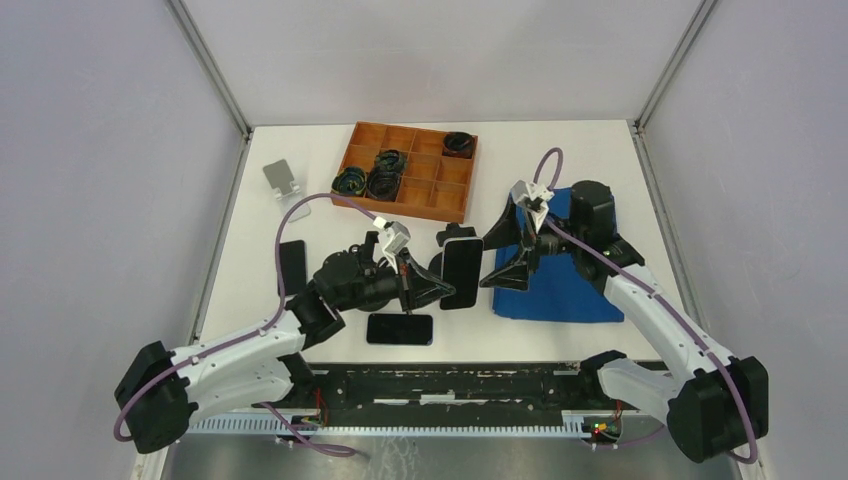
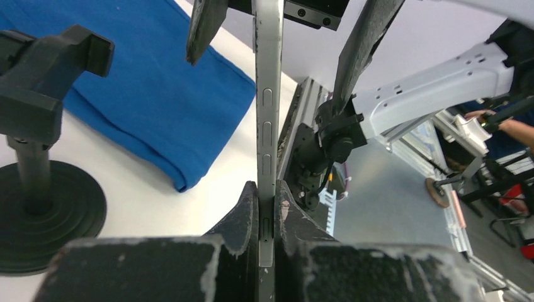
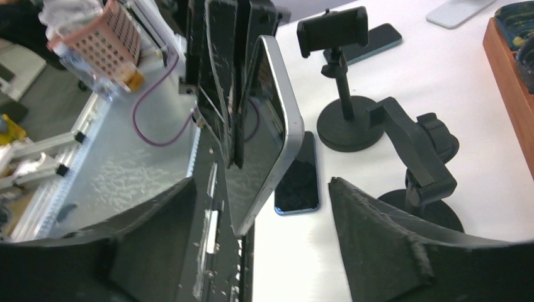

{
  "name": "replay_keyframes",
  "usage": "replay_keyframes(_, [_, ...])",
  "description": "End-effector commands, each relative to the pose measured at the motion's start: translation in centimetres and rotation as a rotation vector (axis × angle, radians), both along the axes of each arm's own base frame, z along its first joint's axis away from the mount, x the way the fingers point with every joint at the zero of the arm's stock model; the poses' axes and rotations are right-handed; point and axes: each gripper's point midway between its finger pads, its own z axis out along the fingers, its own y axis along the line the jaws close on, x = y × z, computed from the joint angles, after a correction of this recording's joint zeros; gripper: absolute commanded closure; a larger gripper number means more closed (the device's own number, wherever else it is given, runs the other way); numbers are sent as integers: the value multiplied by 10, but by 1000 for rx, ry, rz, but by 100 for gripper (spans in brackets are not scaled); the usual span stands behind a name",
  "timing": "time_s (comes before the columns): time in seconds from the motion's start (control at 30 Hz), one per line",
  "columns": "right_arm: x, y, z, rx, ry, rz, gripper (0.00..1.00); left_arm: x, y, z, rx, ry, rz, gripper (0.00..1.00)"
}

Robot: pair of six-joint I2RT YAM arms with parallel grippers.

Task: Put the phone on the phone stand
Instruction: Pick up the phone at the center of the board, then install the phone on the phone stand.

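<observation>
A dark phone with a silver frame point(image 1: 461, 272) is held off the table, edge-on in the left wrist view point(image 2: 267, 107). My left gripper point(image 1: 437, 283) point(image 2: 267, 211) is shut on its lower end. My right gripper point(image 1: 487, 263) point(image 3: 261, 185) is open, its fingers point(image 3: 378, 239) spread either side of the phone's point(image 3: 272, 126) other end without touching it. A black clamp phone stand point(image 1: 455, 237) point(image 3: 419, 157) stands on the table right behind the phone. A second black stand point(image 3: 343, 82) point(image 2: 38, 126) is beside it.
Two more phones lie flat on the table, one near the front edge point(image 1: 400, 328) point(image 3: 299, 182) and one at the left point(image 1: 292, 265). A blue cloth point(image 1: 565, 285) lies under the right arm. A wooden tray point(image 1: 410, 170) with black coils and a silver stand point(image 1: 283, 180) sit at the back.
</observation>
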Motion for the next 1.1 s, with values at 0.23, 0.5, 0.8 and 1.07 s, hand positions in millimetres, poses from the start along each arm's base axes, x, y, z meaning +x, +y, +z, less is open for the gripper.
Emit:
replay_keyframes(0.23, [-25, 27, 7, -58, -167, 180, 2, -15, 3, 22, 80, -167, -110, 98])
replay_keyframes(0.5, [-32, 33, 5, -46, -119, 211, 13, -12, -5, 23, 81, -169, -130, 98])
replay_keyframes(0.8, [-35, 34, 1, -39, -73, 220, 38, -12, -4, 24, 70, -174, -122, 98])
replay_keyframes(1.07, [-34, 34, -6, -46, -52, 212, 38, -14, -2, 26, 49, -178, -119, 98])
